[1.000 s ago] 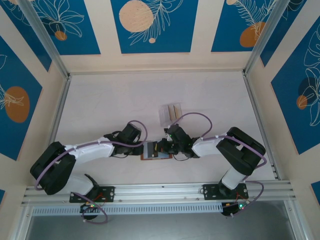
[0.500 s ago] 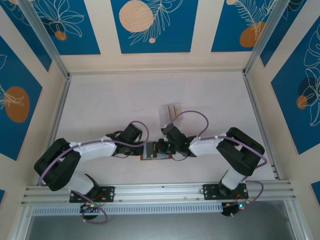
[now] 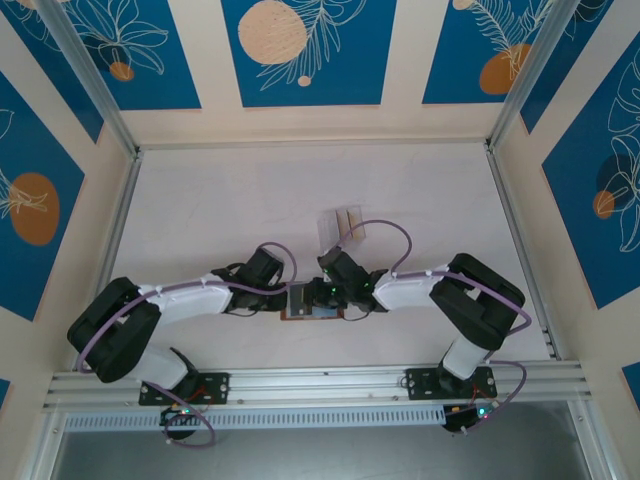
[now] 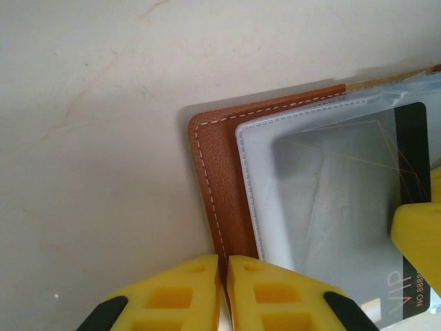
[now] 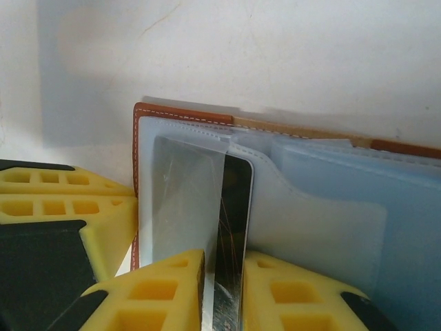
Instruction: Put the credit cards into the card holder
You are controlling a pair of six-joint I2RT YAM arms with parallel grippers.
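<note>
The brown card holder (image 3: 312, 313) lies open near the table's front edge, pale sleeves up. My left gripper (image 4: 224, 286) is shut on its left leather edge (image 4: 212, 172). A silver credit card with a black stripe (image 5: 236, 196) sits partly inside the left sleeve (image 5: 182, 148). Its near end stands between the fingers of my right gripper (image 5: 224, 261), which are a little apart, so the grip looks loose. From above, the left gripper (image 3: 287, 297) and right gripper (image 3: 320, 292) meet over the holder. Tan credit cards (image 3: 349, 222) stand behind.
A clear slotted stand (image 3: 333, 228) holds the tan cards just behind the arms. The right gripper's yellow finger (image 4: 417, 238) reaches over the card in the left wrist view. Free table lies to the far left and right.
The right gripper has moved left, sliding the silver card further into the sleeve, and its fingers have parted slightly. The left gripper has come down and closed on the holder's edge.
</note>
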